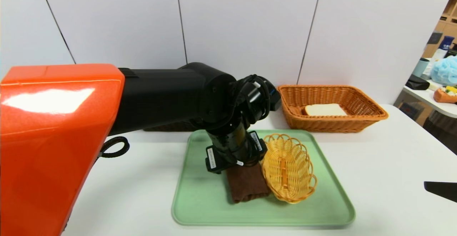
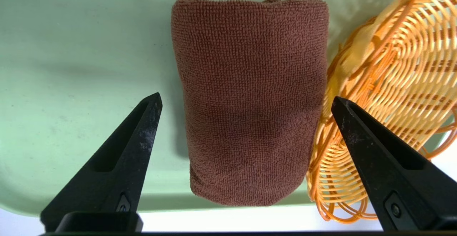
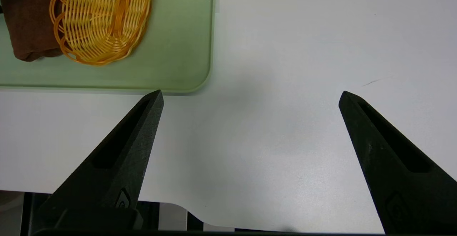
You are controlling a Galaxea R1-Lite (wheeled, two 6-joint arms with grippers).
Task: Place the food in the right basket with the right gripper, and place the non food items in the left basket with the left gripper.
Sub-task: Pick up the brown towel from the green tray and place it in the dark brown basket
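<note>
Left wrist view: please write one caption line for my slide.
Open left gripper poised over the rolled brown towel on the green tray, the yellow oval basket beside the towel.

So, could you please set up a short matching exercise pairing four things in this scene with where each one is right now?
Things:
1. toast
2. brown towel
3. left tool
4. right tool

Places:
A. open above bare white table
B. lying on the green tray
C. inside the orange-tan basket
D. open, straddling the towel

Pairs: 1-C, 2-B, 3-D, 4-A
</note>
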